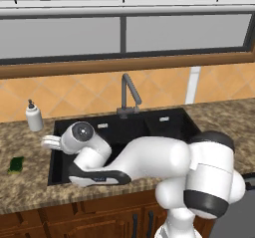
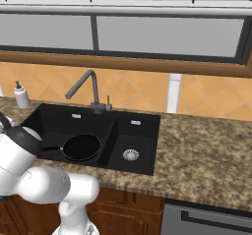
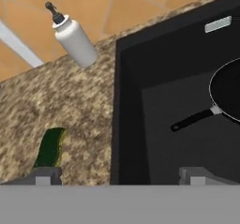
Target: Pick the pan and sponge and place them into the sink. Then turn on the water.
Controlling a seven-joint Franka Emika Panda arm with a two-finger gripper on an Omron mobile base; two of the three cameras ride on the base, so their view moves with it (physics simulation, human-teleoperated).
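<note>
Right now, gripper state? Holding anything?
Gripper: open, holding nothing; the pan lies in the sink, the sponge on the counter.

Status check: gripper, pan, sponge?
Gripper open, empty, above the sink's left edge. Pan already in the larger basin. Sponge on the counter left of the sink, not yet picked. Soap bottle farther back, clear of the path.

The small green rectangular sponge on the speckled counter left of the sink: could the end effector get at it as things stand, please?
Probably yes. The small green rectangular sponge lies bare on the speckled counter, apart from the white soap bottle. The open end effector hangs near it, over the black sink's rim.
</note>
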